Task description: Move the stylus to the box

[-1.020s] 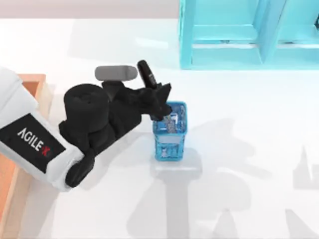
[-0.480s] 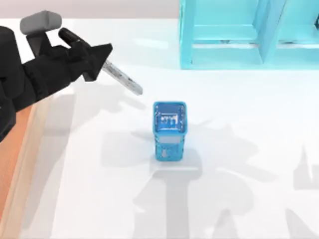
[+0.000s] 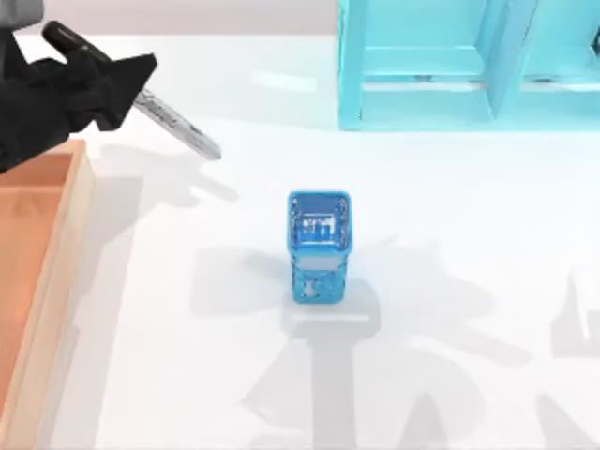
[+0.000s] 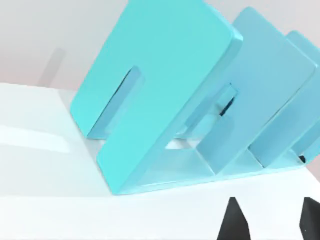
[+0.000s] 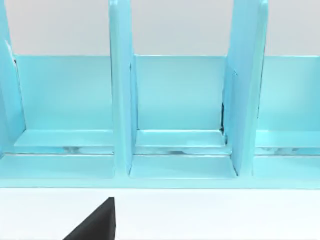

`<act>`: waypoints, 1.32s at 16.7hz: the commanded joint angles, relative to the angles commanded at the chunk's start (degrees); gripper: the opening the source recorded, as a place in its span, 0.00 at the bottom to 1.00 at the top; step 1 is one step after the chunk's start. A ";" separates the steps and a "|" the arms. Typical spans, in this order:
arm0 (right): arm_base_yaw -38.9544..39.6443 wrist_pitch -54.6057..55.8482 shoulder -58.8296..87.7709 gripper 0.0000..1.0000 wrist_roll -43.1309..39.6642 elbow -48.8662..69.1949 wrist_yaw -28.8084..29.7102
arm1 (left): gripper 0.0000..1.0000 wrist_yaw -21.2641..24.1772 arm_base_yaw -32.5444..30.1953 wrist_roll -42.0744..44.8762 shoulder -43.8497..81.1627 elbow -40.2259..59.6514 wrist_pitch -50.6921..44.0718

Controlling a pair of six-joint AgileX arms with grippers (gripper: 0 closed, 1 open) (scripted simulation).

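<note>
The white worktop (image 3: 450, 309) carries three things. Largest is the cyan shelf unit (image 3: 469, 66), standing at the far edge right of centre, its open compartments divided by upright panels; the left wrist view sees it at a slant (image 4: 165, 100) and the right wrist view faces it square on (image 5: 180, 115). Next is the box (image 3: 37, 272), a shallow open tray with light wooden walls and an orange-brown floor, lying along the worktop's left edge. A small blue mesh cup (image 3: 319, 244) stands upright near the middle, well apart from both.

The left gripper (image 3: 127, 80) hangs at the far left, just beyond the box's far right corner, its jaws clenched on the stylus (image 3: 178, 127). The stylus is held aloft and tilted, its thin silver-grey shaft pointing down and right over bare worktop. The right arm is parked facing the shelf unit; whether its jaws are released or clenched cannot be told.
</note>
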 joint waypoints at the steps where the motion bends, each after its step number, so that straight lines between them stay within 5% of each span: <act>1: 0.00 0.00 0.00 1.00 0.00 0.00 0.00 | 0.00 -0.13 -0.27 0.03 0.19 -0.12 0.13; 5: 0.00 0.00 0.00 1.00 0.00 0.00 0.00 | 0.00 -0.01 1.17 3.32 0.14 2.62 -2.49; 9: 0.00 0.00 0.00 1.00 0.00 0.00 0.00 | 0.00 0.80 6.01 16.30 2.27 12.18 -13.38; 22: 0.00 0.00 0.00 1.00 0.00 0.00 0.00 | 0.00 8.63 29.23 89.28 14.98 45.64 -78.48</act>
